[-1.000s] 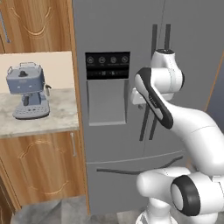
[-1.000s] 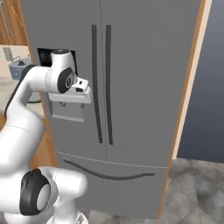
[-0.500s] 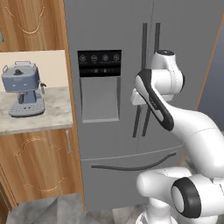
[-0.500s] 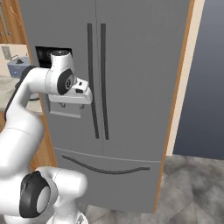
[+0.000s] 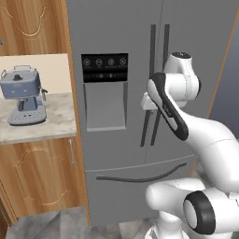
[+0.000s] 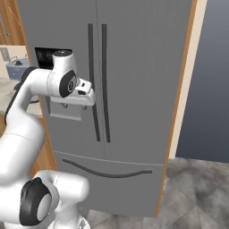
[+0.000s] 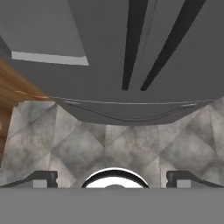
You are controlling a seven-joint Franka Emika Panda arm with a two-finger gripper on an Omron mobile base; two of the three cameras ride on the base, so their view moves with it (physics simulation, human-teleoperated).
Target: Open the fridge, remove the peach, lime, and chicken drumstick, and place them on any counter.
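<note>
You had the fridge (image 5: 140, 93) right in front of you, and both its doors were shut, with the two long dark handles (image 6: 98, 80) side by side in the middle. Your gripper (image 7: 112, 177) was wide open and held nothing; it pointed down at the grey floor tiles (image 7: 131, 148) by the fridge's bottom drawer. To the left, a blue coffee machine (image 5: 23, 95) stood on the counter (image 5: 46, 126) above a brown cabinet (image 5: 42, 177).

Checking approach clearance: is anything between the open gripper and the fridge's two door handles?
Nothing. In the hand view the gripper is open, empty, with bare floor and fridge front before the closed doors' handles.
</note>
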